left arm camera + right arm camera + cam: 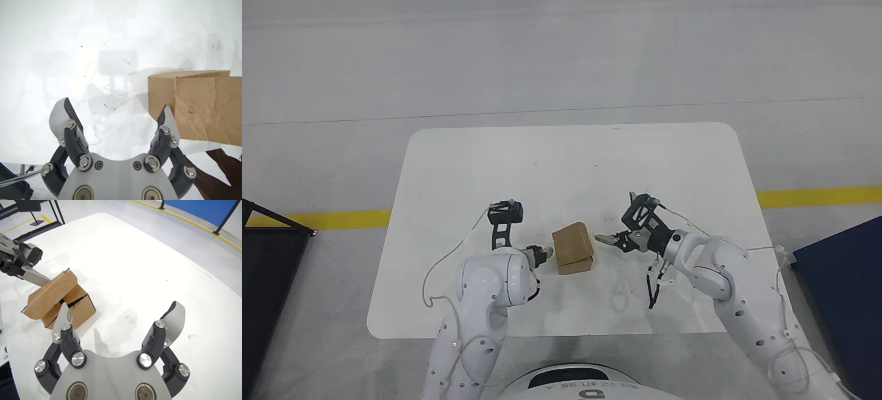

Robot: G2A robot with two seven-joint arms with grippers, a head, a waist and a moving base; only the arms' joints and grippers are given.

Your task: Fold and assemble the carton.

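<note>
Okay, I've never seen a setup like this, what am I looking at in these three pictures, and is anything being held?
It is a robot with two arms, each ending in a two-fingered gripper. One picture looks down from above the arms; the other two come from a camera on each wrist, showing that arm's own fingers up close. On the white table sits one brown carton, partly folded. The left gripper and right gripper flank it, both open. Nothing is clamped; one finger of each is right at the carton.
</note>
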